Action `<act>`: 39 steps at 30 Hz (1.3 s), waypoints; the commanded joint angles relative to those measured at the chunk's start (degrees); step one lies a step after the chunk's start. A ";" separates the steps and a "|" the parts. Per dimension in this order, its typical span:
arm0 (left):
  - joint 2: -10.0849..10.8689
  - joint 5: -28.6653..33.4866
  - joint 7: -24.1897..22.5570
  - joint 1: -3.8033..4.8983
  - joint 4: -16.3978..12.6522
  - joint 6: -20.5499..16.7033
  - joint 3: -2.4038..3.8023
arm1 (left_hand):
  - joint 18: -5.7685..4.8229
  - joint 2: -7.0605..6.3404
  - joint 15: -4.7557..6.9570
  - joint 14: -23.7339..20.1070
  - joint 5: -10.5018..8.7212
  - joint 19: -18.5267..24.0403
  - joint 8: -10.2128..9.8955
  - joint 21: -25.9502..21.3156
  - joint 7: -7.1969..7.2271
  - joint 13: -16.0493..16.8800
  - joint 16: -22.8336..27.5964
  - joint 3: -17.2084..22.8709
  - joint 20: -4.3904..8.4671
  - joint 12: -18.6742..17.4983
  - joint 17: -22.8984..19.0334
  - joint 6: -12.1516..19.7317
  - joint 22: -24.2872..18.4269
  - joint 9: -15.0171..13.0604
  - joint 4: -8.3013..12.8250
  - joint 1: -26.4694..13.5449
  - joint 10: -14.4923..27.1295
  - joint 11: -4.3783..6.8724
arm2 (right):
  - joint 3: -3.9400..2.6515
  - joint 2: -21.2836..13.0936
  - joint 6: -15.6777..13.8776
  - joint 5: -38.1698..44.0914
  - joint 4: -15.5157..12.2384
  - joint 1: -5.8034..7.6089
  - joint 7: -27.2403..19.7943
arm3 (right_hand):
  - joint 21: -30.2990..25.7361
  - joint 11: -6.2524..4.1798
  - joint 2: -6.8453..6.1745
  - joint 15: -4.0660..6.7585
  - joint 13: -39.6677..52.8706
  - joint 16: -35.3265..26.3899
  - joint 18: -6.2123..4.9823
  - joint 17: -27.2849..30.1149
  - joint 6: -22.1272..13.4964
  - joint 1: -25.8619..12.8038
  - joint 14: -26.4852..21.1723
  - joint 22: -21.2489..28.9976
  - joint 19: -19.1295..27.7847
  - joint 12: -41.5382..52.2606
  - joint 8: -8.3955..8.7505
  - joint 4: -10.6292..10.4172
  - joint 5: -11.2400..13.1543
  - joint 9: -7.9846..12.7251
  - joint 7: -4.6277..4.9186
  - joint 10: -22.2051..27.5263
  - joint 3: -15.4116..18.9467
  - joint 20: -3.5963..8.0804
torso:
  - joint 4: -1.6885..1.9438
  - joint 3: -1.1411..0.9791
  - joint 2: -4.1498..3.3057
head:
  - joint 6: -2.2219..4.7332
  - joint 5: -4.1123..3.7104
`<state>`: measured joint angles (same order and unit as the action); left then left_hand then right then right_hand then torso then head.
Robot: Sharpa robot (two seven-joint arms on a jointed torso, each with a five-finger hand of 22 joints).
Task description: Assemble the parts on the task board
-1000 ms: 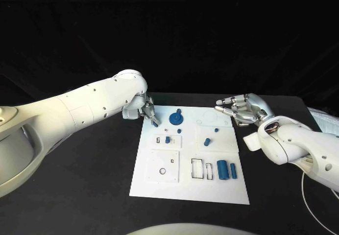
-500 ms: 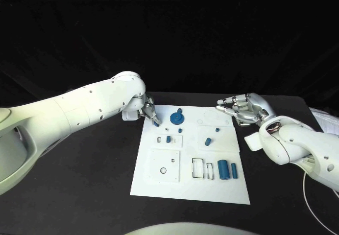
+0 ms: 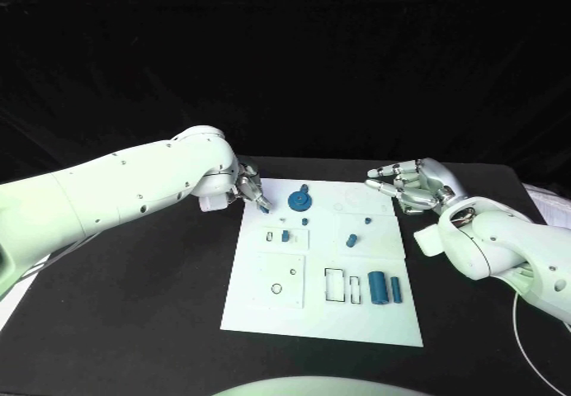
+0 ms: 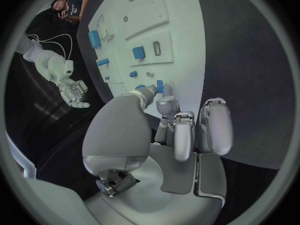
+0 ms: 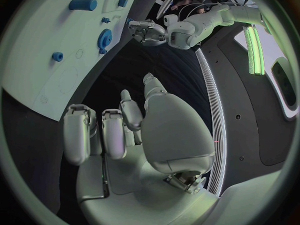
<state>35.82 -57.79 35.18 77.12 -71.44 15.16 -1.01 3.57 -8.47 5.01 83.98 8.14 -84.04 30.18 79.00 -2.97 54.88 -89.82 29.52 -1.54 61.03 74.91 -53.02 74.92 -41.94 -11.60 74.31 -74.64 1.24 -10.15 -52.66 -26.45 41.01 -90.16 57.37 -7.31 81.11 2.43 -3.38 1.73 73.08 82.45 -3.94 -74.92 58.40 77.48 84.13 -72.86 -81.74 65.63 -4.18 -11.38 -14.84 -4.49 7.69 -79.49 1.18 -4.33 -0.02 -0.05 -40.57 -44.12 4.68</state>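
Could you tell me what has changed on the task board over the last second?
Little has changed. The left robot hand still pinches a small blue part at the far left corner of the white task board, its arm swung slightly outward. The right robot hand and the blue gear stayed put.

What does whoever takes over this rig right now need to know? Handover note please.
Left hand pinches a small blue part over the task board's far left corner.
Right hand holds nothing, fingers curled, off the board's far right corner.
Blue gear sits at the far end; two blue cylinders lie near the right edge; small pieces mid-board.
Left: place the pinched part, then the rest.
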 commanded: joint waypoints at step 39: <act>6.07 -1.62 0.71 -5.54 -11.64 -5.04 -0.10 | -0.89 -0.65 -0.41 6.02 -0.21 -1.48 0.50 0.52 0.02 0.18 -0.18 10.38 -0.13 0.43 15.09 -0.73 7.74 -0.09 9.36 -1.03 -0.90 0.17 | 0.00 -0.19 0.77 0.14 0.06 -0.08 -0.62 | -0.25 0.16 0.65 -0.08 -0.05 -0.28 0.23 -5.48 0.09 0.07 3.73 -0.04 0.28 -0.15 -0.09 0.11 0.16 -0.07 -0.08 0.30 0.11 -0.09 | 0.01 -0.03 -0.04 | -1.31 0.18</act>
<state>41.89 -59.09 35.38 71.59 -82.95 7.58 -1.13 3.57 -9.64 5.01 83.98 7.55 -84.04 30.33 79.57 -3.05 55.11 -89.82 31.80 -1.55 61.42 74.90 -53.53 74.91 -42.08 -9.94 73.12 -75.24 1.43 -10.15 -52.90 -26.44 40.92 -90.08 57.34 -7.41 81.11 2.43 -3.25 1.74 73.09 82.45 -3.94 -74.90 58.40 77.60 84.13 -72.86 -81.74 65.62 -4.18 -11.38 -14.84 -4.47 7.69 -79.49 1.18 -4.33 0.05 -0.06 -40.63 -45.33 4.84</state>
